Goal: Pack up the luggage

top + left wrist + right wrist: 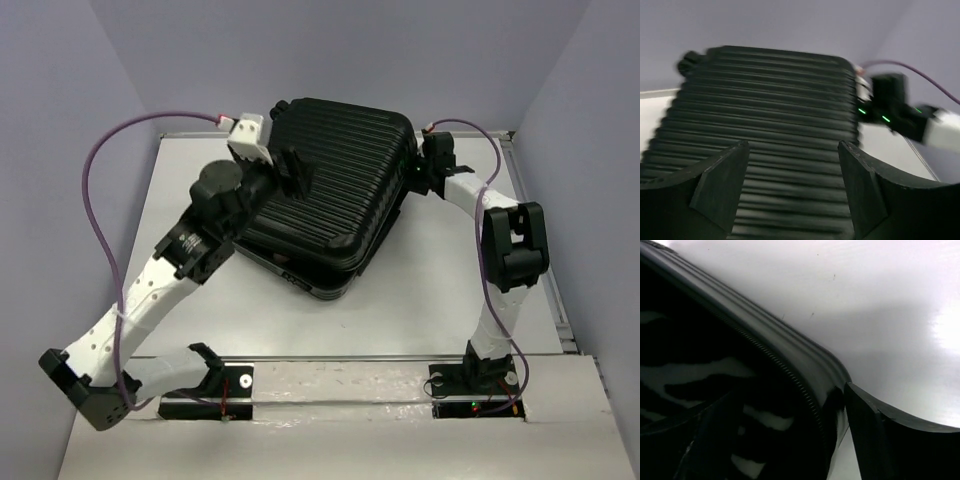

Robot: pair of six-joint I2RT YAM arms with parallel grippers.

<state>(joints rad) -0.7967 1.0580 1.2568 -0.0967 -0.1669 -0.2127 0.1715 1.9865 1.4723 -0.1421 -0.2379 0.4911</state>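
Note:
The luggage [340,180], a large black ribbed hard-shell suitcase, lies on the white table with its top shell lowered almost shut and skewed over the bottom shell. My left gripper [295,170] is open and hovers over the left part of the ribbed lid [765,100], its jaws [792,175] wide apart and empty. My right gripper [425,165] is at the suitcase's right side. In the right wrist view it [790,395] is open and straddles the bottom shell's zippered rim [790,355], its outer finger [880,435] against the shell wall. A zebra-striped pouch [695,370] lies inside.
The white table [400,310] runs from the suitcase to the arm bases. A raised rail [545,260] borders the table's right edge. Lilac walls close in on three sides. A purple cable [95,190] loops off the left arm.

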